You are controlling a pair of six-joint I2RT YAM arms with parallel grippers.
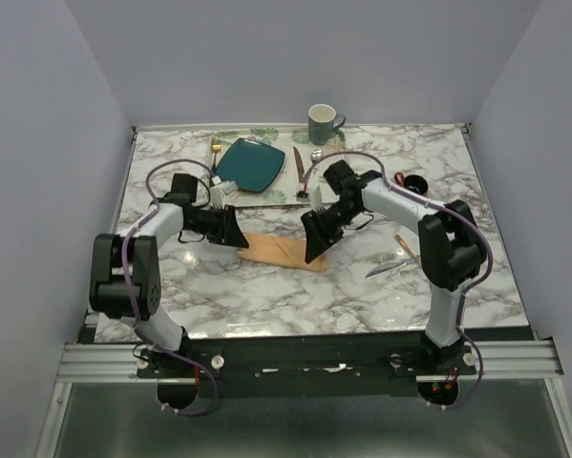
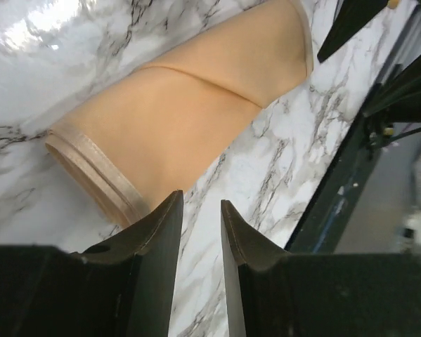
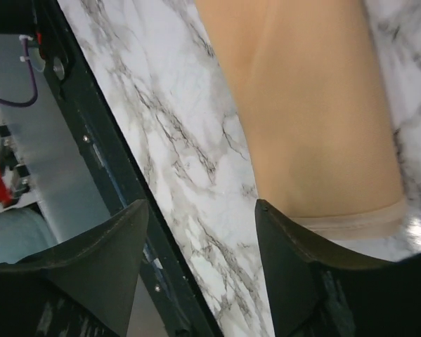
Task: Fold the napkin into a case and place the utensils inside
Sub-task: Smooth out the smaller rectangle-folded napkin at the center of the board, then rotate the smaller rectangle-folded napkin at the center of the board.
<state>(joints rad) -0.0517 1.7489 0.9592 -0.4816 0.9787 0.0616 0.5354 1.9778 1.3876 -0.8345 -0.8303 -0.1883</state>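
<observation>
The peach-tan napkin (image 1: 284, 252) lies folded into a long narrow band on the marble table, between my two grippers. My left gripper (image 1: 240, 237) is at its left end, open by a narrow gap with only marble between the fingers (image 2: 202, 203). One finger's tip overlaps the layered hem of the napkin (image 2: 175, 119). My right gripper (image 1: 314, 250) is at the right end, open wide over bare marble (image 3: 203, 207), with one finger just over the hem of the napkin (image 3: 308, 105). The silver-grey knife (image 1: 386, 270) and the gold spoon (image 1: 406, 249) lie to the right of the right gripper.
A teal plate (image 1: 250, 164) sits on a leaf-patterned tray (image 1: 276, 197) at the back. Beside it are a gold fork (image 1: 215, 148) and a brown-handled knife (image 1: 298, 162). A green mug (image 1: 322, 122) stands behind, and a small dark bowl (image 1: 414, 183) at the right. The table's front edge is well away from both grippers.
</observation>
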